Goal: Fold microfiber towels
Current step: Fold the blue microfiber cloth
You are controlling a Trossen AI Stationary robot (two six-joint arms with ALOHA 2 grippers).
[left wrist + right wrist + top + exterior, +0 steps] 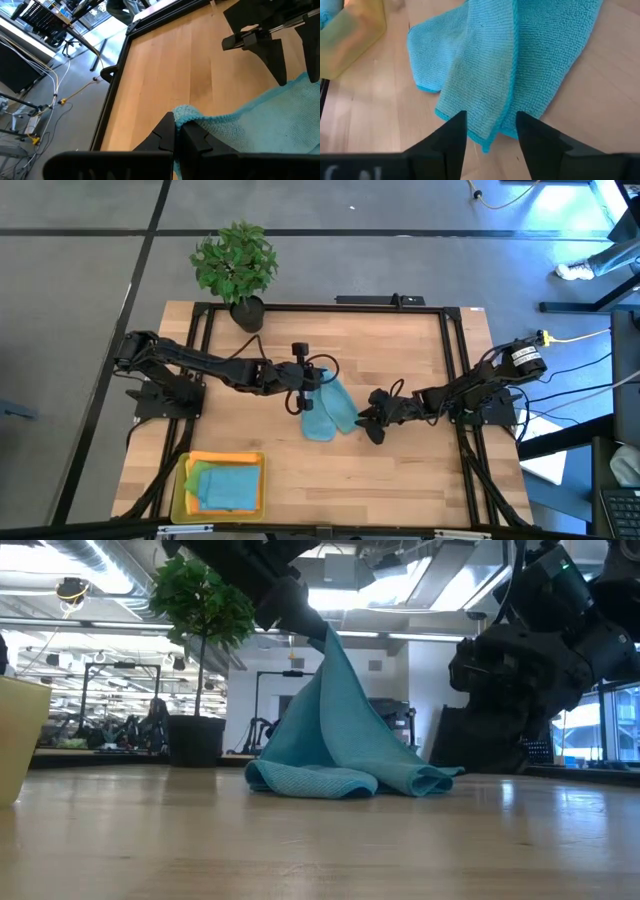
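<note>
A teal-blue microfiber towel (330, 408) stands in a peak at mid-table. Its top is lifted and its lower folds (320, 778) lie bunched on the wood. My left gripper (177, 129) reaches in from the table's left and is shut on the towel's raised top. My right gripper (490, 135) is open, low at the towel's right side (368, 425). Its two fingers stand on either side of a doubled-over corner (487, 137) that lies on the table. I cannot tell whether they touch it. My left gripper pinches a corner of the towel (186, 114) between its two shut fingers, slanting downward from the table's left. The towel hangs below the hold in a slack tent shape (335, 710), and its lower part rests on the table.
A yellow tray (182, 490) at the near left holds a stack of folded towels, with a teal one (228, 485) on top. A potted plant (237, 265) stands at the far edge. Bare wood lies in front of the towel.
</note>
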